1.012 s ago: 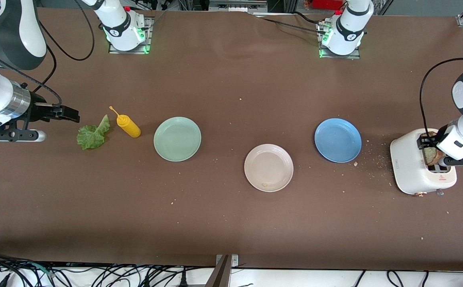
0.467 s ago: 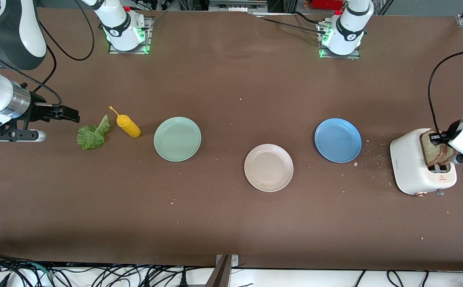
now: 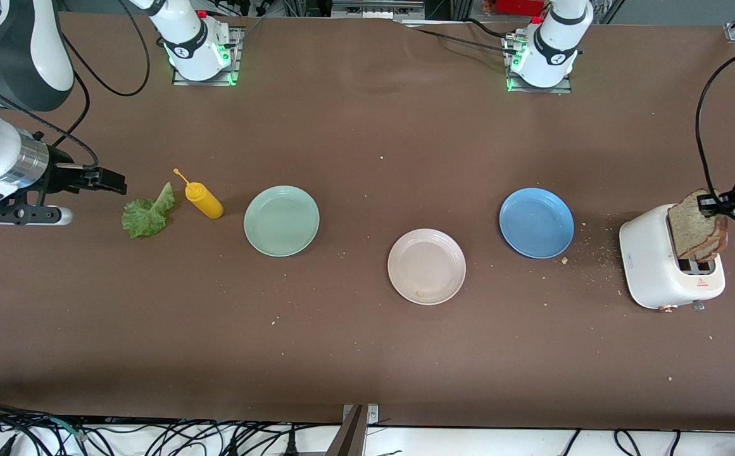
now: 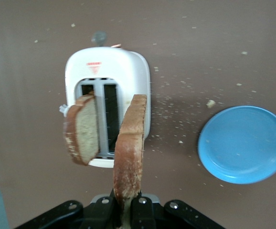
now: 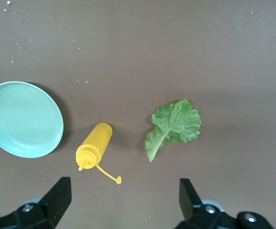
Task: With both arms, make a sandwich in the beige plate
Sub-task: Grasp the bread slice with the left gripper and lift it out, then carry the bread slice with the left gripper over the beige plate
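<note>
- Bread was the main thing: the left claw (image 4: 127, 210) was pinched tight on one brown bread slice (image 4: 130, 148) and held it up over the white toaster (image 3: 661, 263).
- That slice hung on its edge, lifted out of the toaster slots.
- A second bread slice (image 4: 83, 129) showed in the left wrist view, beside the held one and over the toaster; I could not tell if it was still sitting in a slot.
- The toaster stood at the left arm's end of the desk (image 3: 367, 354), with crumbs around it.
- The right claw (image 5: 123, 200) had its two fingers wide apart and held nothing. It waited over the desk at the right arm's end, beside the lettuce leaf (image 3: 147, 213).
- The green lettuce leaf lay flat on the desk, just beside a yellow squeeze bottle (image 3: 202, 198) that lay on its side.
- The beige plate (image 3: 427, 266) sat near the middle of the desk, nearer to the front camera than the other two plates. It held only a small crumb.
- The pale green plate (image 3: 282, 221) sat between the bottle and the beige plate.
- The blue plate (image 3: 537, 223) sat between the beige plate and the toaster.
</note>
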`<state>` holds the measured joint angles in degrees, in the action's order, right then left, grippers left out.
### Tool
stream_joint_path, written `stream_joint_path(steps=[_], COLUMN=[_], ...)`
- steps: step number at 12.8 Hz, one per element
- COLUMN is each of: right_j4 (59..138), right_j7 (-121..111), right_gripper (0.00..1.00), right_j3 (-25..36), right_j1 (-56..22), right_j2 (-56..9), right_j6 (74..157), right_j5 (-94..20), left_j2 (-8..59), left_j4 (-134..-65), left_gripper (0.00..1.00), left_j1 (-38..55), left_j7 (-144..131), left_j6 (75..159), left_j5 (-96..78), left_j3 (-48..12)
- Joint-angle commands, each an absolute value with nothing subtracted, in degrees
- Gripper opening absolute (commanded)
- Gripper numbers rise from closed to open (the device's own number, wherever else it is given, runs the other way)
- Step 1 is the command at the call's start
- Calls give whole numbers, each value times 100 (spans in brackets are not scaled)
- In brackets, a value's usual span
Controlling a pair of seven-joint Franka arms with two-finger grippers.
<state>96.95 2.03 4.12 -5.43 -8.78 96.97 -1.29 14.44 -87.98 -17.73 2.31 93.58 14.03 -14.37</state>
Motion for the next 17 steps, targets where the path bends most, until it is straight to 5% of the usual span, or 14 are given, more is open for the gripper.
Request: stream_joint_path(steps=[1,6,17], right_j4=[9729,9729,9729], right_j7=[132,132,132], right_gripper=[100,100,100], right_j3=[404,404,404], right_j1=[-519,-519,-519], right_j2=[-844,-844,-844], right_j6=[9650,9650,9650], right_j5=[-106,-114,-114], left_j2=[1538,2116,4393], left_j4=[-8552,-8517,-8306], left_gripper=[0,0,0], left_j1=[-1557,-1030,-246], left_j7=[185,62,902], left_j6=[9035,9131,11714], left_j5=[1346,-778,-4825], left_j3=[-1844,-1934,-1925])
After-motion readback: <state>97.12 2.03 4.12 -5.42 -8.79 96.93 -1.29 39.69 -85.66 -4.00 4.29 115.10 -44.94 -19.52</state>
